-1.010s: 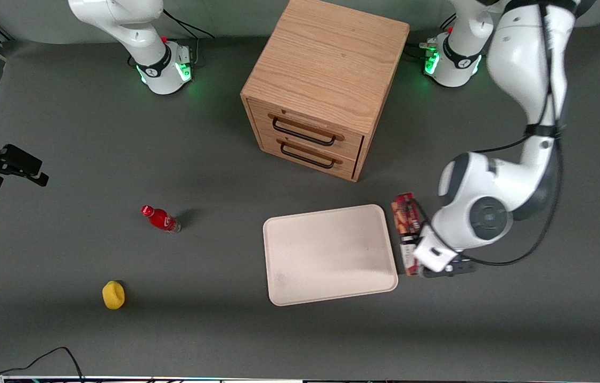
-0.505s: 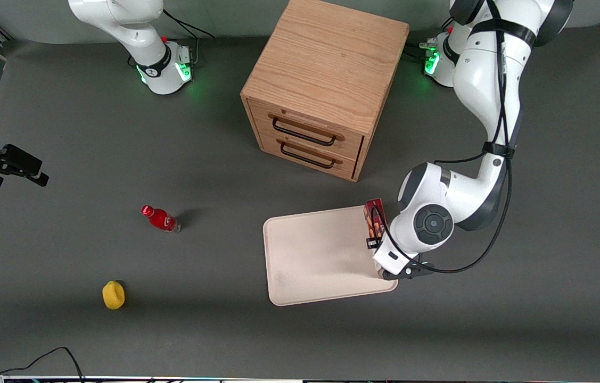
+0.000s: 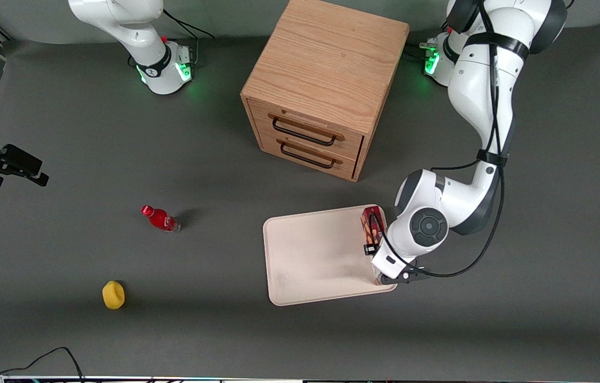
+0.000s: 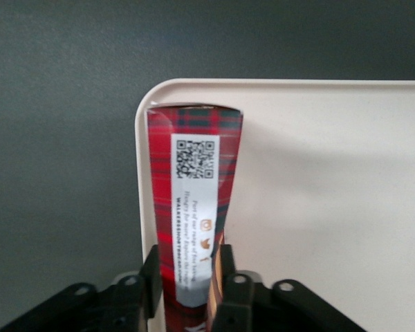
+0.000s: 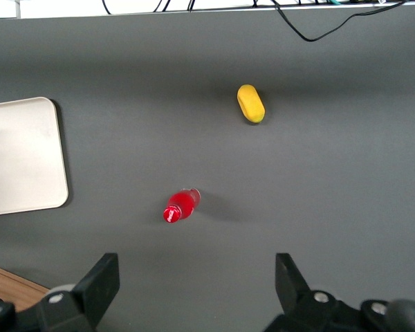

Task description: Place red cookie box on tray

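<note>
Front view: the work surface is a dark grey matte table (image 3: 65, 133). A wooden two-drawer cabinet (image 3: 326, 85) stands near the table edge farthest from the camera. The tray (image 3: 321, 255) lies nearer the camera than the cabinet, flat on the table. My gripper (image 3: 376, 254) is over the tray's edge toward the working arm's end of the table, closed on the red cookie box (image 3: 371, 224). A small red bottle (image 3: 160, 218) and a yellow object (image 3: 113, 294) sit toward the parked arm's end.

Left wrist view: my fingers (image 4: 151, 277) clamp the red cookie box (image 4: 194, 207) on both long sides. The box extends along the tray (image 4: 332, 207) rim, ending near a rounded corner. Whether it touches the tray cannot be determined.

Right wrist view: the tray (image 5: 21, 159), bottle (image 5: 180, 206) and yellow object (image 5: 250, 103) rest well apart on the grey surface.
</note>
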